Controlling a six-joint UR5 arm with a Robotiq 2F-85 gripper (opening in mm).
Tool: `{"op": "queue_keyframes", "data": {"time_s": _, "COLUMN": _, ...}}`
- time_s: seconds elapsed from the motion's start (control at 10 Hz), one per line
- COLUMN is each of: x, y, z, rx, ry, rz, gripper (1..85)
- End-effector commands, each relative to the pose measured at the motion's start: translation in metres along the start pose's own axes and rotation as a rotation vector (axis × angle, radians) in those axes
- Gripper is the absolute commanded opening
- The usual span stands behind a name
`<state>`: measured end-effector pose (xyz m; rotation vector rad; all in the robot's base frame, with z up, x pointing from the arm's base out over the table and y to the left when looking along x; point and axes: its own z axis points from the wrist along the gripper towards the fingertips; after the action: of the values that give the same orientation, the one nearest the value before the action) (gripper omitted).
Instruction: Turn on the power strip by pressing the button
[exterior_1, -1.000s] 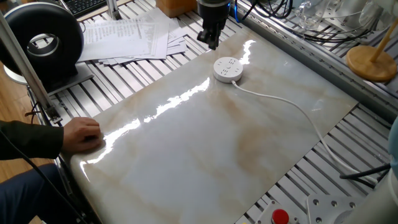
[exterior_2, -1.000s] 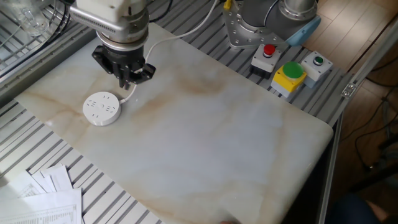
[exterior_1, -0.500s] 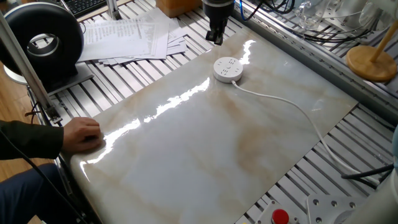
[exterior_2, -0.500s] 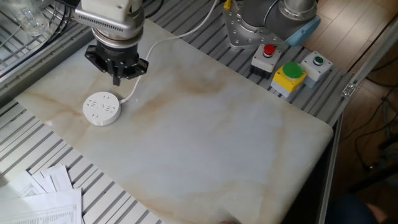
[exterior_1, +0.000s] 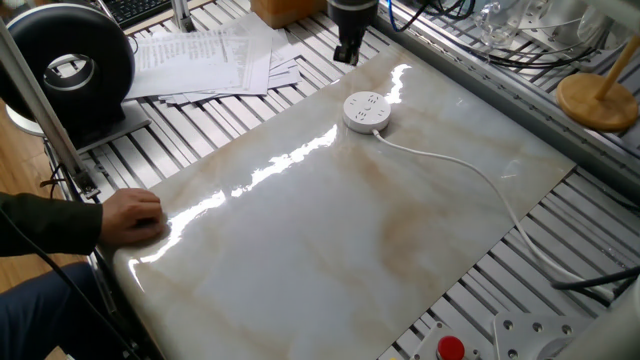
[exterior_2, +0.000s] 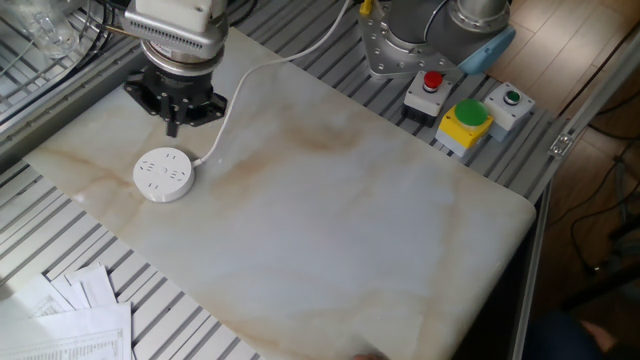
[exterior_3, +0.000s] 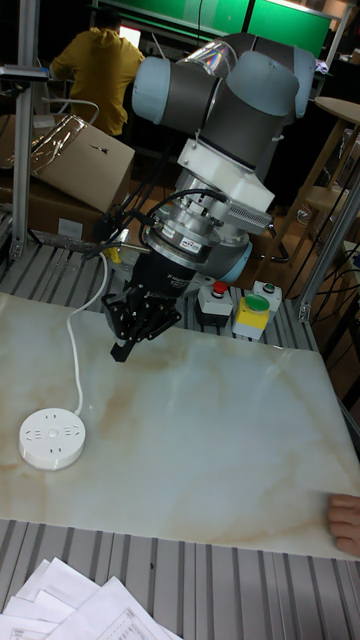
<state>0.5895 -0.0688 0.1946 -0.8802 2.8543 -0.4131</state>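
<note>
The power strip (exterior_1: 366, 110) is a small round white puck with dark socket holes, lying flat near the far edge of the marble slab (exterior_1: 330, 240). Its thin white cord (exterior_1: 455, 162) trails off to the right. The same power strip (exterior_2: 163, 175) shows at the left of the other fixed view and, in the tall fixed view, the power strip (exterior_3: 52, 437) lies low on the left. Its small round button can be made out in the centre of its top. My gripper (exterior_1: 346, 54) hangs above and behind the puck, clear of it. The gripper (exterior_3: 121, 349) points down with fingertips together, holding nothing; gripper (exterior_2: 173, 124).
A person's hand (exterior_1: 130, 215) rests on the slab's near-left corner. Loose papers (exterior_1: 210, 55) and a black round device (exterior_1: 65, 65) lie at the left. Boxes with red, yellow and green buttons (exterior_2: 465, 118) sit beside the arm's base. A wooden stand (exterior_1: 600, 100) is at the right.
The gripper has drawn back from the power strip, toward the slab's far edge. The puck, cord and hand have not moved.
</note>
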Motion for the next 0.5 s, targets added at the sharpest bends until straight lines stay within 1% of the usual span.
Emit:
{"op": "queue_keyframes", "data": {"time_s": 0.0, "x": 0.001, "y": 0.031, "z": -0.003, "rx": -0.121, "ry": -0.002, "rz": -0.017, "gripper": 1.0}}
{"op": "queue_keyframes", "data": {"time_s": 0.1, "x": 0.018, "y": 0.040, "z": -0.005, "rx": -0.156, "ry": 0.066, "rz": 0.008, "gripper": 1.0}}
{"op": "queue_keyframes", "data": {"time_s": 0.2, "x": 0.036, "y": 0.035, "z": -0.006, "rx": -0.139, "ry": 0.134, "rz": 0.001, "gripper": 1.0}}
{"op": "queue_keyframes", "data": {"time_s": 0.3, "x": 0.050, "y": 0.021, "z": -0.006, "rx": -0.087, "ry": 0.185, "rz": -0.024, "gripper": 1.0}}
{"op": "queue_keyframes", "data": {"time_s": 0.4, "x": 0.055, "y": 0.014, "z": -0.007, "rx": -0.060, "ry": 0.205, "rz": -0.038, "gripper": 1.0}}
